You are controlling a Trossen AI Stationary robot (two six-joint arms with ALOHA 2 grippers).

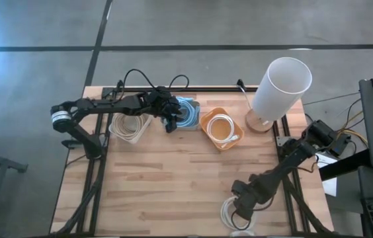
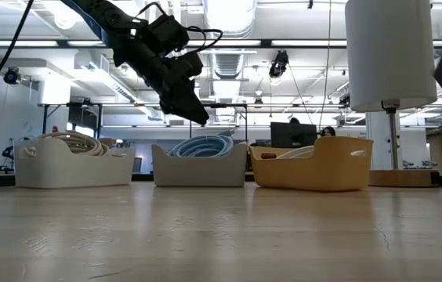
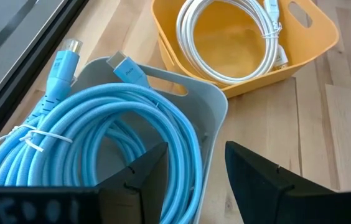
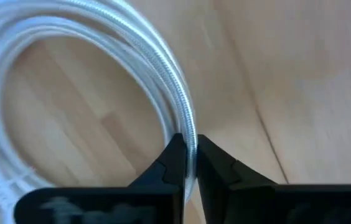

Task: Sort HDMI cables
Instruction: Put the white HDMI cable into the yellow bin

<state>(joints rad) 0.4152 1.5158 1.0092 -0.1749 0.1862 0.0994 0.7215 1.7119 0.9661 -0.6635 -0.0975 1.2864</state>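
Two dark arms reach over our wooden desk [image 1: 173, 178]. Our right tool [image 4: 190, 163], at 5 o'clock, pinches a white braided cable coil [image 4: 88, 37] lying there; our left tool [image 3: 194, 171] hovers spread above the light-blue coiled cable [image 3: 101, 112] in the grey bin [image 3: 216, 109] at 12 o'clock.

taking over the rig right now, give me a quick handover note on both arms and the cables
Left end effector: open, empty, hovering over the grey bin, which holds the light blue cables.
Right end effector: shut on a white cable coil lying on the table at its near edge.
Bins along the far edge: white bin with beige cables, grey bin in the middle, orange bin with a white cable.
Done: blue and beige appear sorted, no other loose coils visible.
Left: carry the gripped white coil to the orange bin.
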